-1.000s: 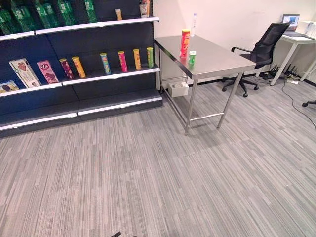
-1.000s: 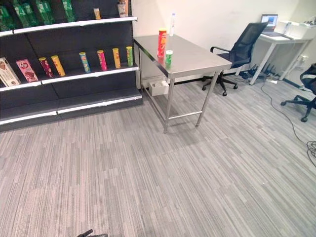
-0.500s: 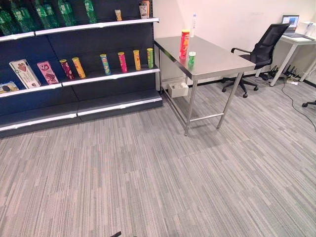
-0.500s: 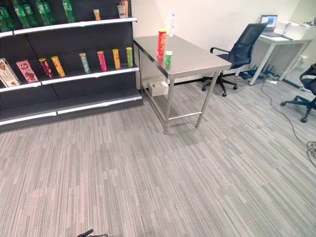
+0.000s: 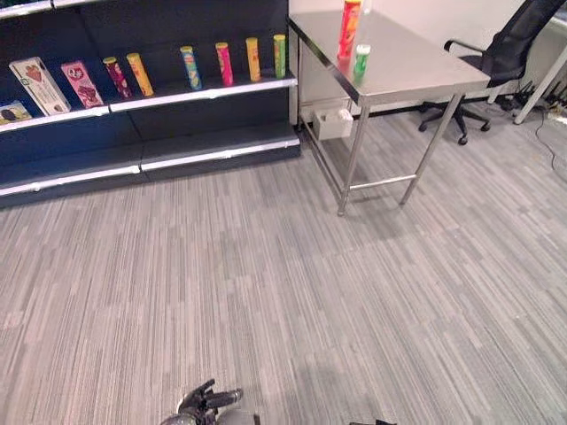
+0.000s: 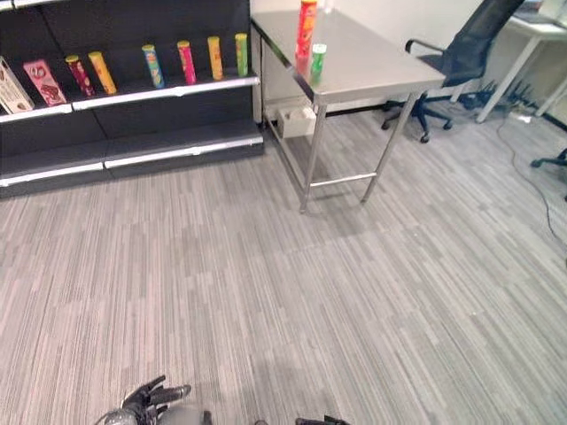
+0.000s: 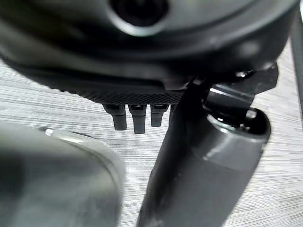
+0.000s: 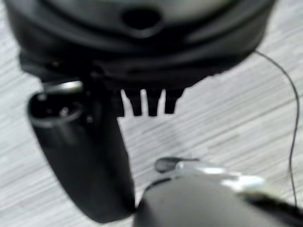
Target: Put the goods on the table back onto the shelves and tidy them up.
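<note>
A tall red-orange can (image 5: 349, 27) and a short green can (image 5: 361, 60) stand near the left edge of the steel table (image 5: 416, 66), far ahead at the upper right. Left of the table is the dark shelf unit (image 5: 204, 88), with several slim cans (image 5: 220, 64) standing in a row on its middle board. My left hand (image 5: 208, 400) hangs low at the bottom edge, far from table and shelf. Its fingers (image 7: 135, 120) are straight over the carpet and hold nothing. My right hand (image 8: 90, 161) hangs the same way, fingers (image 8: 151, 104) straight and empty.
Flat snack boxes (image 5: 40, 84) lean on the shelf's left part. A white box (image 5: 334, 122) sits on the floor under the table. A black office chair (image 5: 496, 57) stands beyond the table at the right. Wide grey carpet (image 5: 283, 283) lies between me and the shelf.
The whole picture has shifted: the camera now looks lower, so shelf and table sit higher in view. More of my left hand shows at the bottom edge.
</note>
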### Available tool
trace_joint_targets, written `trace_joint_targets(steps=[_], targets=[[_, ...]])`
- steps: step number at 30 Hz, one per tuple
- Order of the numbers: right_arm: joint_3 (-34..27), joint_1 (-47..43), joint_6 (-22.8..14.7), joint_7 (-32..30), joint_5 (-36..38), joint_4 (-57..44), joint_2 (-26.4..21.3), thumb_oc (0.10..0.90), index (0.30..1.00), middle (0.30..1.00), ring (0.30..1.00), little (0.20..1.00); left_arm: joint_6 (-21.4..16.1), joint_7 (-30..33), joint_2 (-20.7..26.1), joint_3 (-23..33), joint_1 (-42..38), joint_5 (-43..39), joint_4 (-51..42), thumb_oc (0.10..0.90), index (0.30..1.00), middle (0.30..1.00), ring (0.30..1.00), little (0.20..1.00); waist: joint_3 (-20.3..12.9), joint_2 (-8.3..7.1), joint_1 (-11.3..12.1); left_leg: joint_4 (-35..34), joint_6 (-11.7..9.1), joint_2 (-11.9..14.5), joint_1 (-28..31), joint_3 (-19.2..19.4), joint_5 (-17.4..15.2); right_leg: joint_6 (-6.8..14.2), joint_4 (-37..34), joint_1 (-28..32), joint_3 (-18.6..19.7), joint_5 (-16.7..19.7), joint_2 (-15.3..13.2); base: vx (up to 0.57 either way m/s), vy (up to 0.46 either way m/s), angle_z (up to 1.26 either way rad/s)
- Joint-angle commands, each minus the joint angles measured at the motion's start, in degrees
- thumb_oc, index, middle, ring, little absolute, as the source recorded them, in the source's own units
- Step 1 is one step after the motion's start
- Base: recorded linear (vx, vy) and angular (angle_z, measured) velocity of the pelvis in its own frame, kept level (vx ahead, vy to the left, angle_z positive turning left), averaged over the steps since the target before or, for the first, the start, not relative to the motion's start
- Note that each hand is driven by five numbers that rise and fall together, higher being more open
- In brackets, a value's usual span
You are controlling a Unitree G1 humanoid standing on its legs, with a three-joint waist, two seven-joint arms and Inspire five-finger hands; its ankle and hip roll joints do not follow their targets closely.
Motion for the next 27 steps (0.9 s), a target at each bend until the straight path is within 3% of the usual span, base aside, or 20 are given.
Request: trace_joint_targets(steps=[1, 2, 3, 6, 8, 9, 11, 12, 13, 15, 16, 19, 20, 21, 23, 24, 25, 26, 27], targets=[[0.6, 1.2, 0.0, -0.3, -0.4, 0.8, -1.1, 0.800, 0.900, 0.900, 0.900, 0.900, 0.1, -0.2, 0.3, -1.9, 5.9, 0.3, 3.0, 0.800, 0.900, 0.900, 0.900, 0.900, 0.1, 0.58, 2.6, -21.6, 0.9, 1.7, 0.4, -3.3, 8.5, 6.9, -3.0, 3.0, 3.8, -0.8, -2.1, 0.23, 0.144, -0.22], [0.6, 1.2, 0.0, -0.3, -0.4, 0.8, -1.1, 0.800, 0.900, 0.900, 0.900, 0.900, 0.0, -0.2, 0.3, -1.9, 5.9, 0.3, 3.0, 0.800, 0.900, 0.900, 0.900, 0.900, 0.3, 0.47, 2.6, -22.2, 0.8, 1.6, 0.9, -3.3, 8.8, 6.9, -2.9, 3.1, 3.8, -1.0, -2.2, 0.36, 0.205, -0.34], [0.0, 1.0, -0.2, -0.7, 0.5, 0.9, -1.6, 0.800, 0.900, 0.900, 0.900, 0.900, 0.1, -0.5, 0.3, -1.9, 6.3, -0.5, 3.6, 0.800, 0.900, 0.900, 0.900, 0.900, 1.0, 1.32, 3.6, -29.2, 0.0, 2.7, -1.9, -6.0, 10.7, 6.9, -2.2, 4.1, 5.0, -2.9, -1.7, 0.21, 0.091, -0.35], [-1.1, 0.9, -0.5, -0.9, 1.3, 1.4, -2.1, 0.800, 0.900, 0.900, 0.900, 0.900, 0.3, -0.7, 0.6, -0.9, 6.6, -1.6, 4.5, 0.800, 0.900, 0.900, 0.900, 0.900, 1.7, 1.38, 4.5, -34.0, -0.9, 3.3, -3.0, -6.9, 11.8, 7.2, -0.9, 6.6, 7.0, -5.7, -1.8, 0.35, 0.147, -0.15], [-1.8, 1.3, -0.3, -0.4, 1.3, 2.0, -2.2, 0.800, 0.900, 0.900, 0.900, 0.900, 0.5, -1.2, 0.9, 0.8, 7.7, -1.6, 5.5, 0.800, 0.900, 0.900, 0.900, 0.900, 0.2, 1.52, 5.5, -34.9, -0.7, 4.0, -2.6, -6.7, 11.9, 7.9, -0.4, 8.5, 8.7, -7.4, -2.2, 0.47, 0.217, -0.59], [-2.6, 1.9, -0.2, -0.3, 1.2, 2.3, -1.8, 0.800, 0.900, 0.900, 0.900, 0.900, 0.6, -1.2, 1.2, 1.1, 8.1, -0.9, 5.9, 0.800, 0.900, 0.900, 0.900, 0.900, -0.8, 1.72, 5.8, -33.9, -0.7, 4.3, -2.3, -6.2, 13.5, 8.4, -0.3, 10.0, 9.0, -8.3, -2.5, 0.55, 0.287, -0.75], [-3.8, 2.5, 0.0, 0.4, 1.3, 2.9, -1.5, 0.800, 0.900, 0.900, 0.900, 0.900, 0.4, -1.1, 1.8, 1.4, 7.7, -0.2, 5.7, 0.800, 0.900, 0.900, 0.900, 0.900, -2.5, 0.95, 6.0, -31.6, -0.1, 3.3, -2.3, -5.2, 14.6, 9.6, 0.5, 10.9, 9.4, -7.9, -4.4, 0.62, 0.366, -0.66], [-3.7, 3.2, 0.5, 1.6, 0.3, 3.3, -1.0, 0.800, 0.900, 0.900, 0.900, 0.900, 0.3, -0.9, 2.7, 0.6, 7.0, 2.9, 5.8, 0.800, 0.900, 0.900, 0.900, 0.900, -4.5, -0.22, 5.7, -31.1, 1.3, 1.4, -1.0, -3.3, 13.4, 11.7, 4.9, 9.5, 9.1, -4.2, -6.9, 0.54, 0.321, -0.51], [-3.7, 3.2, 0.5, 1.6, 0.3, 3.3, -1.0, 0.800, 0.900, 0.900, 0.900, 0.900, 0.3, -0.9, 2.7, 0.6, 7.0, 2.9, 5.8, 0.800, 0.900, 0.900, 0.900, 0.900, -4.6, -0.36, 5.8, -31.1, 1.4, 1.3, -1.0, -3.2, 13.4, 11.8, 5.0, 9.5, 9.2, -4.2, -7.1, 0.64, 0.443, -0.29], [-1.9, 2.0, 0.5, 2.0, -1.9, 2.5, -0.3, 0.800, 0.900, 0.900, 0.900, 0.900, 0.1, -0.2, 3.2, -3.9, 4.9, 9.1, 4.6, 0.800, 0.900, 0.900, 0.900, 0.900, -5.4, -1.16, 5.1, -31.8, 4.5, -1.5, 3.2, 0.9, 10.2, 14.5, 16.9, 4.9, 7.9, 6.1, -10.7, 0.43, 0.347, -0.07], [-1.9, 2.0, 0.5, 2.0, -1.9, 2.5, -0.3, 0.800, 0.900, 0.900, 0.900, 0.900, 0.1, -0.2, 3.1, -3.9, 4.9, 9.1, 4.6, 0.800, 0.900, 0.900, 0.900, 0.900, -5.5, -1.04, 5.2, -31.7, 4.5, -1.4, 3.1, 0.9, 10.2, 14.5, 16.8, 4.7, 8.0, 6.2, -10.6, 0.29, 0.285, -0.15], [1.3, -0.7, 0.1, 0.6, -5.3, -1.1, -0.1, 0.800, 0.900, 0.900, 0.900, 0.900, 0.2, 1.6, 3.5, -8.0, 1.4, 12.5, 2.5, 0.800, 0.900, 0.900, 0.900, 0.900, -4.3, 0.39, 2.7, -33.7, 7.8, -4.0, 11.3, 3.7, 6.6, 15.5, 32.8, -2.3, 3.5, 18.1, -16.0, 0.34, 0.408, -0.15], [2.8, -1.7, 0.0, 0.1, -7.5, -2.9, -0.2, 0.800, 0.900, 0.900, 0.900, 0.900, 0.3, 1.9, 3.7, -9.7, 0.3, 15.4, 2.1, 0.800, 0.900, 0.900, 0.900, 0.900, -3.8, 1.05, 1.9, -34.7, 8.5, -4.4, 13.6, 4.3, 5.3, 15.2, 36.5, -4.1, 1.8, 18.9, -17.4, 0.37, 0.404, -0.24], [3.9, -2.4, -0.3, -0.3, -8.6, -4.3, -0.1, 0.800, 0.900, 0.900, 0.900, 0.900, 0.6, 2.0, 4.0, -10.5, -0.2, 17.1, 1.8, 0.800, 0.900, 0.900, 0.900, 0.900, -3.5, 1.73, 0.9, -35.2, 8.6, -4.2, 15.3, 4.2, 4.4, 14.7, 39.1, -7.0, 1.1, 16.7, -16.9, 0.34, 0.303, -0.23], [4.3, -2.8, -0.9, -0.5, -7.7, -6.6, -0.7, 0.800, 0.900, 0.900, 0.900, 0.900, 0.2, 1.9, 4.6, -11.7, -1.8, 18.4, 0.7, 0.800, 0.900, 0.900, 0.900, 0.900, -2.2, 2.90, -1.7, -36.0, 8.1, -3.7, 18.5, 3.4, 3.3, 12.5, 37.1, -12.4, 1.1, 8.5, -12.4, 0.41, 0.177, -0.08], [3.7, -2.5, -1.0, -0.8, -7.1, -6.9, -1.2, 0.800, 0.900, 0.900, 0.900, 0.900, -0.4, 1.7, 4.8, -12.3, -3.0, 18.1, -1.2, 0.800, 0.900, 0.900, 0.900, 0.900, -1.4, 2.90, -3.4, -36.0, 7.6, -4.0, 20.8, 2.9, 1.9, 12.5, 29.9, -14.2, 1.0, 5.2, -10.0, 0.37, 0.092, 0.01], [3.7, -2.5, -1.0, -0.8, -7.1, -6.9, -1.3, 0.800, 0.900, 0.900, 0.900, 0.900, -0.4, 1.7, 4.8, -12.3, -3.0, 18.1, -1.2, 0.800, 0.900, 0.900, 0.900, 0.900, -1.5, 3.04, -3.4, -36.0, 7.6, -3.8, 20.7, 2.9, 1.9, 12.4, 29.6, -14.1, 0.9, 5.4, -9.9, 0.37, 0.059, 0.21], [3.7, -2.4, -0.9, -1.1, -7.4, -6.5, -1.4, 0.800, 0.900, 0.900, 0.900, 0.900, -0.7, 1.8, 4.5, -13.2, -3.9, 18.3, -2.1, 0.800, 0.900, 0.900, 0.900, 0.900, -1.3, 2.95, -4.4, -36.0, 7.2, -4.3, 22.0, 2.1, 0.8, 12.3, 23.2, -15.5, 0.4, 5.4, -9.0, 0.44, 0.001, 0.54], [3.9, -1.7, -0.4, -1.0, -8.1, -5.2, -1.5, 0.800, 0.900, 0.900, 0.900, 0.900, -0.9, 1.3, 3.8, -15.3, -4.8, 20.1, -3.0, 0.800, 0.900, 0.900, 0.900, 0.900, -0.7, 1.71, -6.1, -36.0, 6.7, -6.0, 25.5, -0.2, -2.1, 13.3, 9.2, -17.4, 1.3, 8.5, -7.5, 0.44, 0.002, 0.52]])
